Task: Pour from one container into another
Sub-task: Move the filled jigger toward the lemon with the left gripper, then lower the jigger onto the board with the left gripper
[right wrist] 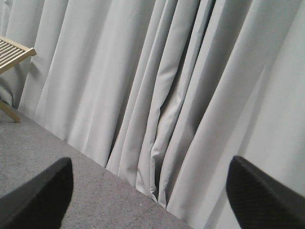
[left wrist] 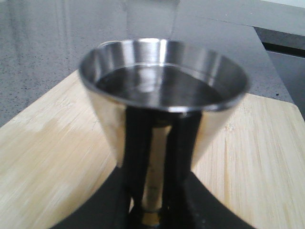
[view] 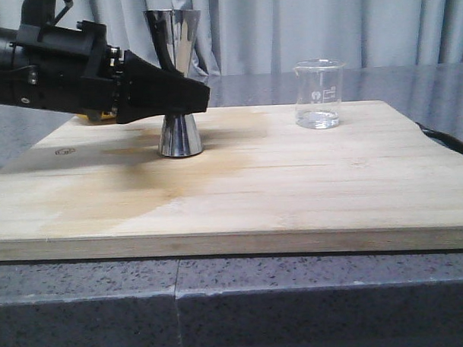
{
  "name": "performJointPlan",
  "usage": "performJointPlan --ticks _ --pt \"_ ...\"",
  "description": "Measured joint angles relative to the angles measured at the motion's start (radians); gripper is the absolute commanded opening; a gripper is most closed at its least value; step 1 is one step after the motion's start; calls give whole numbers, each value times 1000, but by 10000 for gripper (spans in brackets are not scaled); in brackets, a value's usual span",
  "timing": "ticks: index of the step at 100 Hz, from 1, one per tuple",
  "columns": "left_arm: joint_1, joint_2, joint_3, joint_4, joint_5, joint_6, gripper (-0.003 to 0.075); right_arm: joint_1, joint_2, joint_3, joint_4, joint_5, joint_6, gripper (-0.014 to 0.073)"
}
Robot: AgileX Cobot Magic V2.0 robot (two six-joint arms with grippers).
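Note:
The steel jigger [view: 179, 134] stands upright on the left part of the wooden board [view: 293, 194]. My left gripper [view: 192, 96] reaches in from the left at its narrow waist. In the left wrist view the black fingers [left wrist: 119, 205] flank the brass-banded waist, shut on the jigger [left wrist: 107, 119], whose upper cup holds dark liquid. The clear glass beaker [view: 318, 94] stands upright at the board's far right, a little clear liquid in its bottom, free of any gripper. My right gripper [right wrist: 150, 191] is open, empty and facing a curtain; it does not show in the front view.
A sliver of something yellow [view: 89, 116] shows behind the left arm. The board lies on a dark speckled counter [view: 220, 296] with grey curtains behind. A slatted wooden frame [right wrist: 12, 52] stands near the curtain in the right wrist view.

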Motion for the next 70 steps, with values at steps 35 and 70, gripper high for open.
performJointPlan --ticks 35,70 --pt "0 -3 0 27 2 7 -19 0 0 0 0 0 0 570" --pt "0 -6 0 40 6 7 -19 0 0 0 0 0 0 570"
